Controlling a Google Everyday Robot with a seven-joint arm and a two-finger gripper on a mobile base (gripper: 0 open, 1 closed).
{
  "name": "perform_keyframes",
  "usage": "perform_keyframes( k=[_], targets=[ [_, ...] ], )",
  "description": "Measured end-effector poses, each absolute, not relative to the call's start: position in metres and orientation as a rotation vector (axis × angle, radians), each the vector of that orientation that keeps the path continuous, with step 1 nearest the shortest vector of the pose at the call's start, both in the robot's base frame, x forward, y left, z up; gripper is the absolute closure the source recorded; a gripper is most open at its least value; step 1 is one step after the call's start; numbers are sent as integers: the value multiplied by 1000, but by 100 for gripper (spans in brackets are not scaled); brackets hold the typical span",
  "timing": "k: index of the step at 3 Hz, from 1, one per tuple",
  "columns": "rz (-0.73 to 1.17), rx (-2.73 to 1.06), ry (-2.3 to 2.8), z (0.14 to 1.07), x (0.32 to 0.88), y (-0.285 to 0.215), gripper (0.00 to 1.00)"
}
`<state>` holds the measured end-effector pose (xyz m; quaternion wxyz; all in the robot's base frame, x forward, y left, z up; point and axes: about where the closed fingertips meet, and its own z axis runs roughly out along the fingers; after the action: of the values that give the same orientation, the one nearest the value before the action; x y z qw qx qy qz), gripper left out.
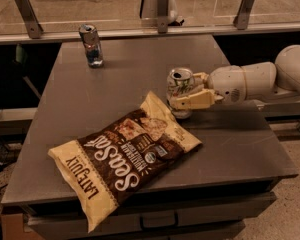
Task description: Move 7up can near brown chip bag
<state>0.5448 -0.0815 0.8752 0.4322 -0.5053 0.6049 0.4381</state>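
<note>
As the hand (179, 98) releases one 7up can (180, 83), one chip bag (125, 161) lies beside.

Your tool (182, 95) sits over the right side of the bench (140, 69), opening around the 7up can (180, 81). Its fingers (192, 100) are cream-yellow, blocky and flat-faced. Directly behind the tool you have a smooth white, barrel-shaped wrist housing (250, 81), ringed by a thin tan seam, with a small dark round spot low on the end nearest the tool. Behind that swells a larger rounded white joint shell (295, 69).
</note>
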Motion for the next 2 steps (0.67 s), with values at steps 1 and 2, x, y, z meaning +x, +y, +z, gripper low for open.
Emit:
perform_keyframes(
  k=[1, 2],
  targets=[
    [1133, -1297, 1473, 874, 534, -77, 37],
    [1156, -1323, 1453, 873, 528, -78, 13]
  ],
)
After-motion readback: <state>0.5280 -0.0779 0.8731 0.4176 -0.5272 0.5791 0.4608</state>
